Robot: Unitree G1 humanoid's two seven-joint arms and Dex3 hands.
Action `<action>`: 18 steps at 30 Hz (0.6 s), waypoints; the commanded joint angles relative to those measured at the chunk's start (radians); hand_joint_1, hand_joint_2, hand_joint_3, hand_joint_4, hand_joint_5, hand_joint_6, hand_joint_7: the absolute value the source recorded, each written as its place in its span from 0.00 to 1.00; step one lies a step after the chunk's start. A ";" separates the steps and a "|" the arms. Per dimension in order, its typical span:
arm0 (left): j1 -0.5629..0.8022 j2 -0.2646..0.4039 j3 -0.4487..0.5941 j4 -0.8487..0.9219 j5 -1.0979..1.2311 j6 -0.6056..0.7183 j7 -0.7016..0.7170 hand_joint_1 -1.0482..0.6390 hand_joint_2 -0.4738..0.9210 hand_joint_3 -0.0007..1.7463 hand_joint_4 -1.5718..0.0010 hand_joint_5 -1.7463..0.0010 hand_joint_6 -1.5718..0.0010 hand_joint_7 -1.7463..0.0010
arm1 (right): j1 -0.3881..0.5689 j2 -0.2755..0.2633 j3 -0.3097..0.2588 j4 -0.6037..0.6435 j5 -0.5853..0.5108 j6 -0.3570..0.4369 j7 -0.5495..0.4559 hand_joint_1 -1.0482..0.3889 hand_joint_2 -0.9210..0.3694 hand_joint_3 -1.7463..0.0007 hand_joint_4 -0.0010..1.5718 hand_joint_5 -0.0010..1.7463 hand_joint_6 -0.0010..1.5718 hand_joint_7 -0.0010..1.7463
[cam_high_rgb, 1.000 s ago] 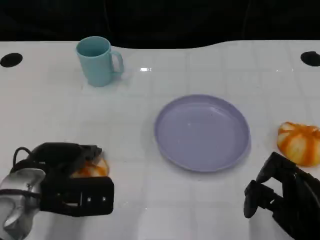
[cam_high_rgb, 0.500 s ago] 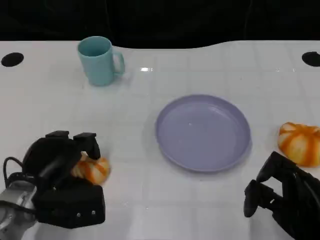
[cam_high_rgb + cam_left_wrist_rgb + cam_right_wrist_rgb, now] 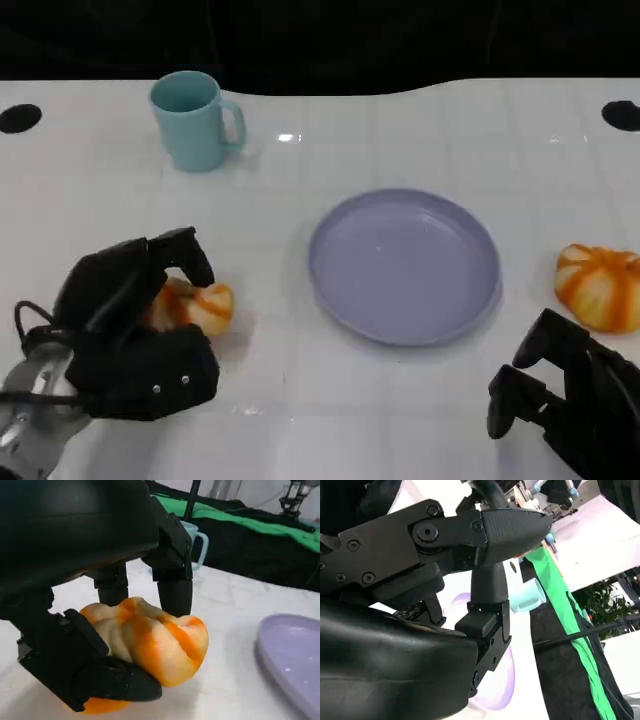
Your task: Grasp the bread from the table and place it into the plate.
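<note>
My left hand (image 3: pixel 125 330), low left of frame, now grips the bread (image 3: pixel 195 307), just lifted and edging toward the purple plate (image 3: pixel 404 265).

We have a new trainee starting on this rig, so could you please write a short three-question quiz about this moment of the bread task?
1. True or false: the plate already has bread on it.
2. Which hand grips a bread roll? A) left hand B) right hand C) neither
3. Fill in: the teal mug stands on the table at the far ____ as seen in the head view.

Key: 1. False, it is bare; a second bread roll lies on the table beside it. 2. A. 3. left.
</note>
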 commanded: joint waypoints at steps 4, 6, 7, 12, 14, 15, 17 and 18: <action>0.041 -0.024 0.066 -0.100 -0.125 -0.014 -0.095 0.52 0.62 0.83 0.40 0.00 0.47 0.01 | -0.003 -0.006 -0.012 0.002 -0.003 -0.011 -0.006 0.32 0.00 0.79 0.47 1.00 0.37 0.92; 0.049 -0.035 0.079 -0.121 -0.147 -0.014 -0.108 0.52 0.59 0.86 0.39 0.00 0.46 0.03 | -0.002 -0.005 -0.011 -0.002 -0.004 -0.006 -0.012 0.32 0.00 0.80 0.47 1.00 0.37 0.91; 0.054 -0.043 0.087 -0.138 -0.160 -0.012 -0.118 0.53 0.59 0.87 0.38 0.00 0.45 0.04 | -0.002 -0.005 -0.011 -0.004 -0.003 -0.004 -0.015 0.32 0.00 0.80 0.47 1.00 0.38 0.91; 0.063 -0.064 0.103 -0.203 -0.182 0.011 -0.149 0.52 0.57 0.89 0.38 0.00 0.47 0.03 | -0.007 -0.006 -0.013 0.007 0.005 -0.013 -0.003 0.33 0.00 0.80 0.47 1.00 0.38 0.90; 0.056 -0.073 0.104 -0.222 -0.182 0.011 -0.156 0.53 0.57 0.89 0.39 0.00 0.48 0.02 | -0.008 -0.008 -0.013 0.008 0.003 -0.012 -0.004 0.33 0.00 0.80 0.47 1.00 0.38 0.90; 0.050 -0.078 0.104 -0.229 -0.182 0.007 -0.159 0.53 0.57 0.88 0.39 0.00 0.50 0.01 | -0.008 -0.008 -0.014 0.007 0.001 -0.010 -0.007 0.33 0.00 0.80 0.47 1.00 0.38 0.90; 0.028 -0.088 0.099 -0.236 -0.180 -0.005 -0.166 0.53 0.58 0.87 0.41 0.00 0.52 0.00 | -0.010 -0.010 -0.013 0.009 -0.006 -0.011 -0.010 0.32 0.00 0.80 0.47 1.00 0.38 0.90; 0.016 -0.093 0.096 -0.238 -0.176 -0.004 -0.168 0.52 0.59 0.87 0.42 0.00 0.53 0.00 | -0.011 -0.010 -0.013 0.010 -0.008 -0.013 -0.011 0.32 0.00 0.80 0.47 1.00 0.39 0.90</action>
